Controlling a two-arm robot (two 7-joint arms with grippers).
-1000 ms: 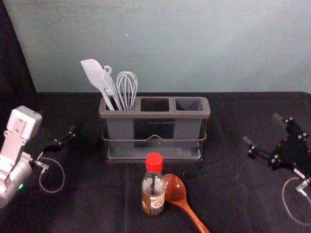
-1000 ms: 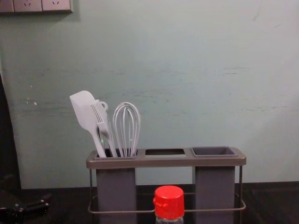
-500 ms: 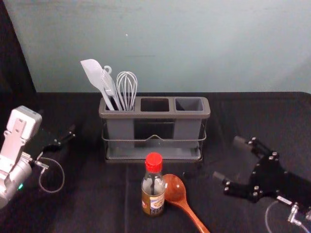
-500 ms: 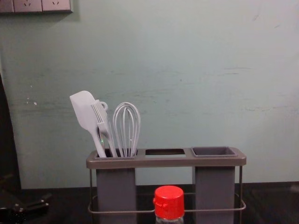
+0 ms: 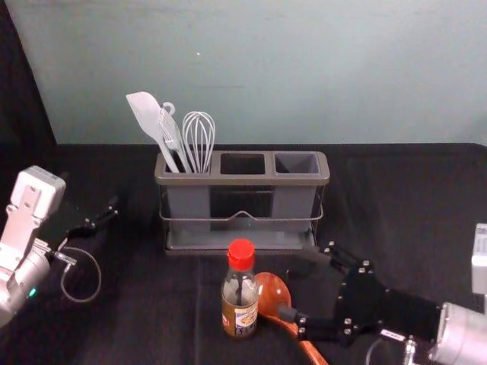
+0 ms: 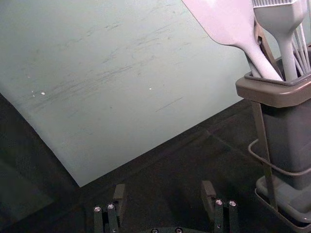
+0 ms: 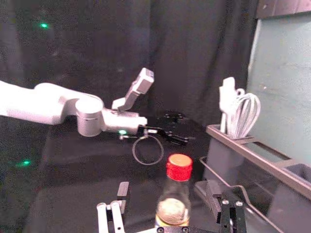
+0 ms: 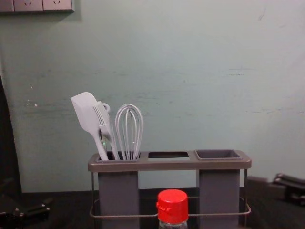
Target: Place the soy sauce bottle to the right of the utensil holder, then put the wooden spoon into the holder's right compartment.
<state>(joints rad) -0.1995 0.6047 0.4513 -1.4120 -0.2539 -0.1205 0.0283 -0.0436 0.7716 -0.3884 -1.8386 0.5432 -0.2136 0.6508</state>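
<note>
We have the fingers of our right gripper (image 5: 299, 284) spread wide, gripping nothing, before the right part of the grey three-compartment utensil holder (image 5: 242, 181). Before the holder's middle stands the red-capped glass soy sauce bottle (image 5: 240, 295), the reddish-brown wooden spoon (image 5: 273, 295) beside it. Our left gripper (image 5: 87, 192), fingers apart, is parked left of the holder.

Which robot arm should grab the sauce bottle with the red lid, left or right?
Right, I think. The right tool is open and facing the bottle from close by, while the left tool is farther off, beyond the holder's left end.
</note>
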